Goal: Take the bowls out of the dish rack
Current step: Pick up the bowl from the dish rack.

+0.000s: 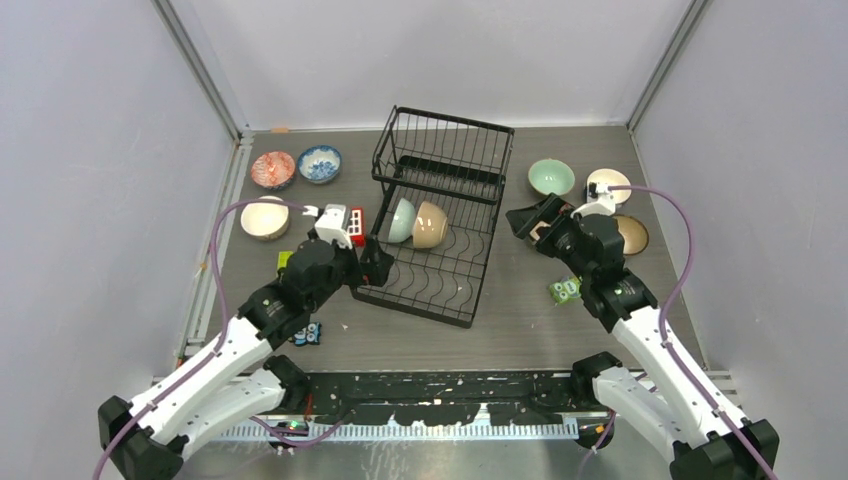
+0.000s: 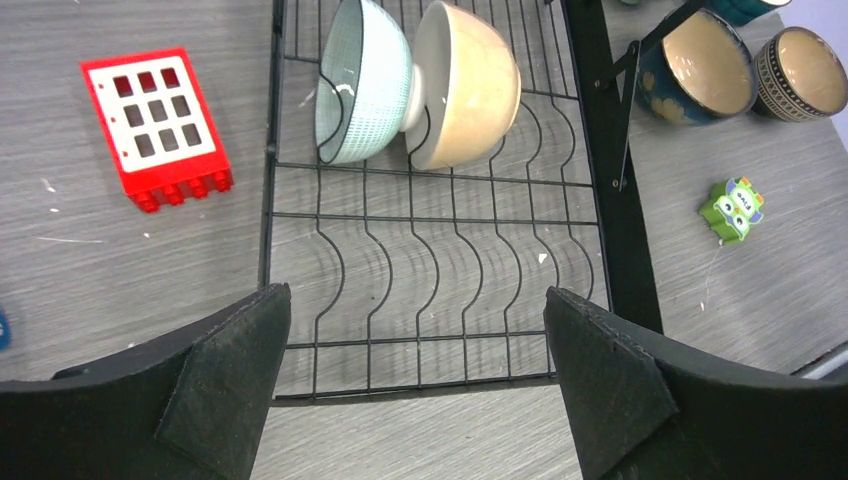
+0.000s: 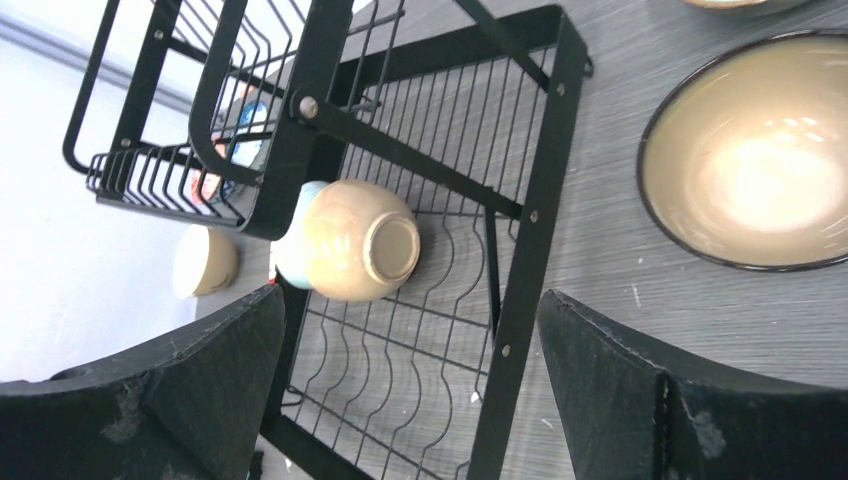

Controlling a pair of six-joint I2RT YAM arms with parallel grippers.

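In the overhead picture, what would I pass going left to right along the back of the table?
Red patterned bowl → blue-and-white bowl → black wire dish rack → pale green bowl → bowl with a cream inside.

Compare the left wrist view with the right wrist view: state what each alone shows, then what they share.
Left wrist only: the red block and the green toy block. Right wrist only: the rack's raised wire basket and a cream bowl beyond it. Both: the tan bowl standing on edge against the pale green bowl in the dish rack, each view framed by open fingers, the left fingers or the right fingers.
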